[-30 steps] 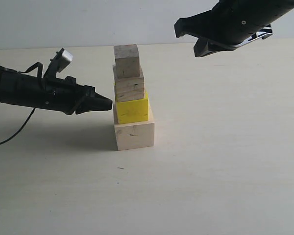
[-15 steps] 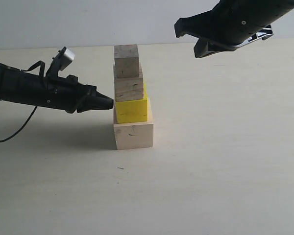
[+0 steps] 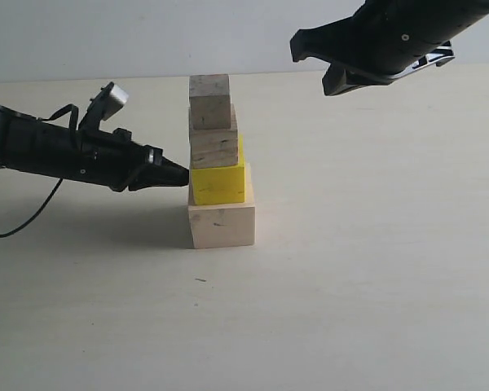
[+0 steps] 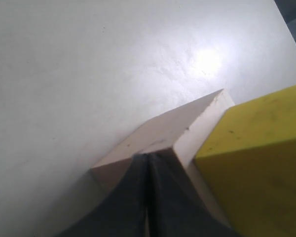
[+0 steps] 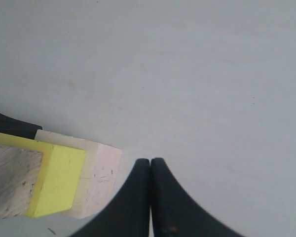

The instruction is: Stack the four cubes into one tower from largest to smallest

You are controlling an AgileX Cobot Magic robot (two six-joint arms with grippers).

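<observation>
**Tower up, all four cubes on, both grippers closed and empty**

- Nearest in the exterior view: bare table (image 3: pixel 375 309) with a dark speck (image 3: pixel 200 280) at 6 o'clock of the stack.
- Tower (image 3: pixel 218 163) stands about mid-frame, a touch toward 9 o'clock. Long axis is vertical, upright, tip at 12 o'clock.
- Order bottom to top: base cube (image 3: pixel 222 226), yellow cube (image 3: pixel 220 183), grained cube (image 3: pixel 214 148), top cube (image 3: pixel 209 101).
- Not perfectly square. The upper three sit toward the base's 9 o'clock edge, leaving a bare ledge at 3 o'clock. Faces are slightly yawed against each other.
- Left gripper (image 3: pixel 183 174) lies nearly level at the tower's 9 o'clock, jaws pressed together, holding nothing. Its tip is at yellow-cube height, just beside that cube's left face. Can't tell whether it touches.
- The left wrist view puts the closed tips over the base cube's top corner, right next to the yellow.
- Right gripper (image 3: pixel 297 45) hangs high at 1–2 o'clock, well apart from the tower, jaws together, empty.

Versus a second ago:
- The left arm hasn't crept in toward the stack, but its tip sits marginally lower.
- The yellow cube looks squarer on the base.
- The right gripper hasn't moved.
</observation>
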